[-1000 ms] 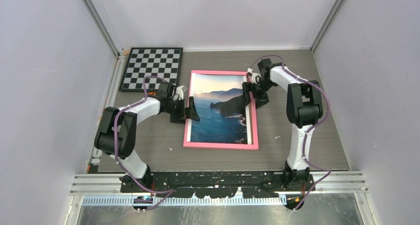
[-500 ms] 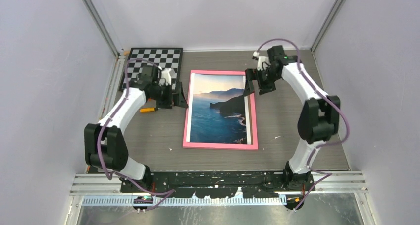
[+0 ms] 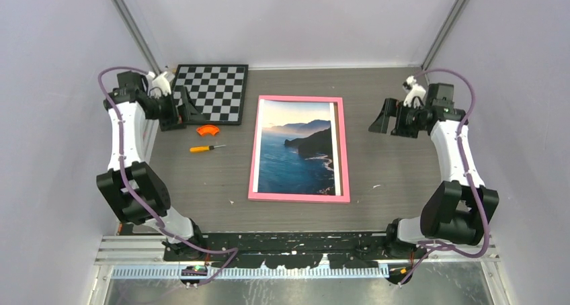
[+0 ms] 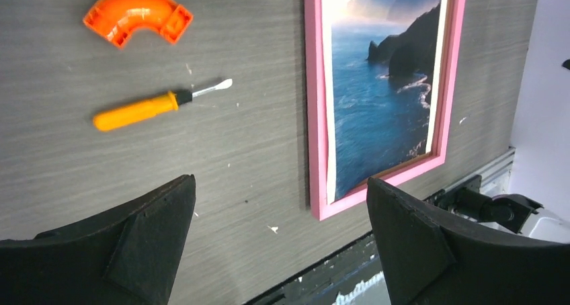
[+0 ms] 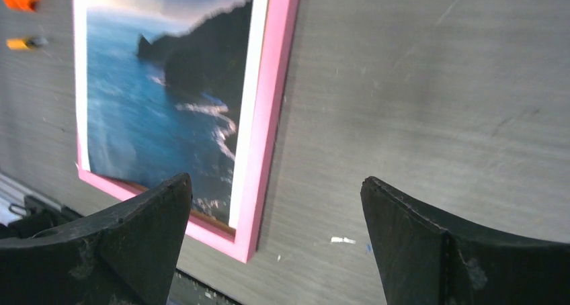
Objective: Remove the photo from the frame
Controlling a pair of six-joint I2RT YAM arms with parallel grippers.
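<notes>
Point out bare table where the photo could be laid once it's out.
Largest bare patch: right of the frame, on the near side of the right gripper. Second: left of the frame, nearer than the screwdriver. Crowded far left: chessboard, orange elbow, left gripper.

Counting my things

I am counting one photo (image 3: 296, 154) and one pink frame (image 3: 299, 197) on one table (image 3: 403, 184). I am also seeing one chessboard (image 3: 208, 90), one orange screwdriver (image 3: 205, 148) and one orange bent pipe piece (image 3: 208, 129). That is making five things lying there, one of each kind. I am counting two arms, my left arm (image 3: 124, 134) and my right arm (image 3: 452, 150). I am carrying two grippers, my left gripper (image 4: 280, 184) and my right gripper (image 5: 275, 181), and each is showing two black fingers (image 4: 134, 244), making four fingers.
</notes>
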